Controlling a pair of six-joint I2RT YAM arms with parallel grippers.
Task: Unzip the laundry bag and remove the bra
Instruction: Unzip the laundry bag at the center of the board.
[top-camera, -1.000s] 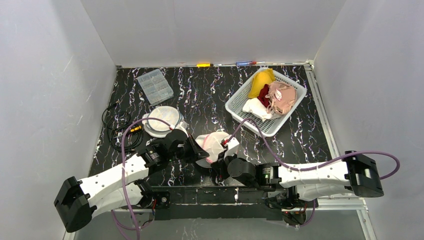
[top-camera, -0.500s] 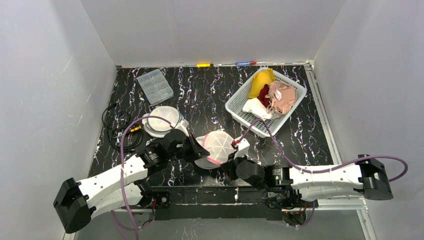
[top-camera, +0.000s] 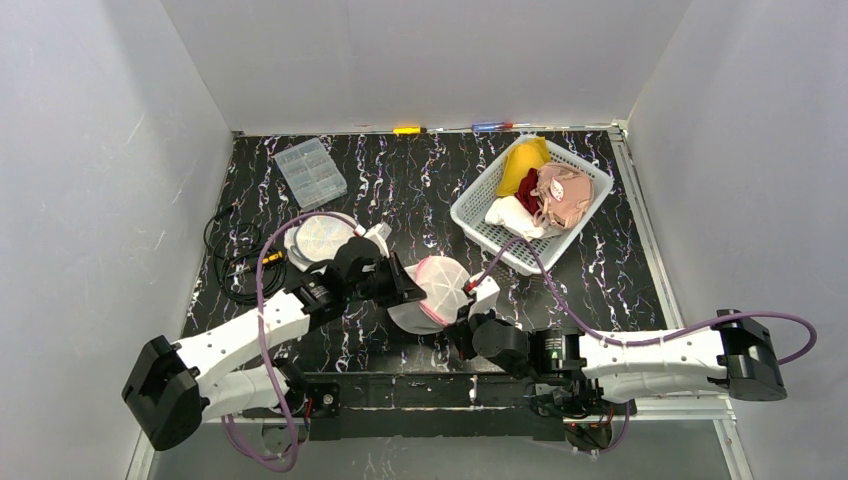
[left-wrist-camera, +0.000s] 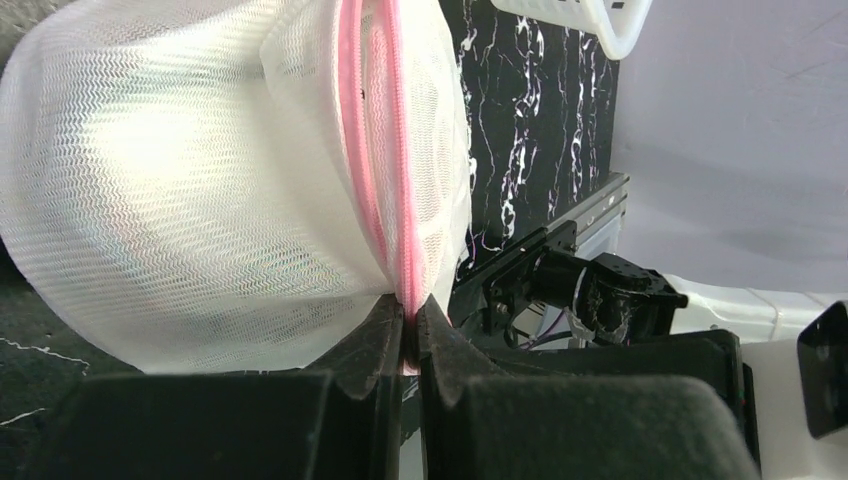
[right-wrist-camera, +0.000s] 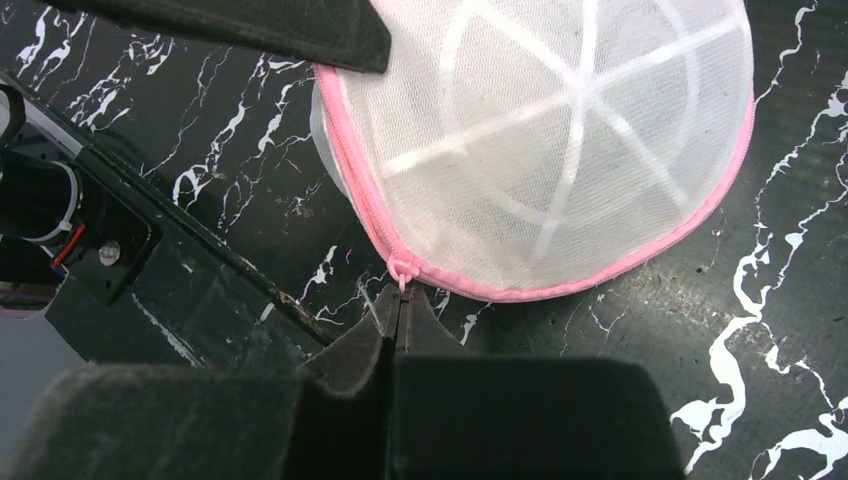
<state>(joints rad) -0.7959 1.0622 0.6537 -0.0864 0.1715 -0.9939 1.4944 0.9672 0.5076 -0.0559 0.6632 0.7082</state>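
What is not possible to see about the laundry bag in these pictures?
- Bra: all views, hidden by the laundry bag mesh.
- Zipper pull: right wrist view, end hidden between the fingers of the right gripper.
- Pink zipper seam: left wrist view, lower end covered by the left gripper.

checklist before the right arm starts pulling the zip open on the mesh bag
1. Left gripper shut on the laundry bag at its pink seam: ok.
2. Right gripper shut on the zipper pull: ok, the pink loop runs into the closed tips.
3. Zipper already started: not ok, it looks closed along the whole visible rim.
4. Bag lifted off the table: cannot tell.
5. Bra seen inside: cannot tell, the mesh shows only white ribs.
6. Basket apart from the bag and both grippers: ok.
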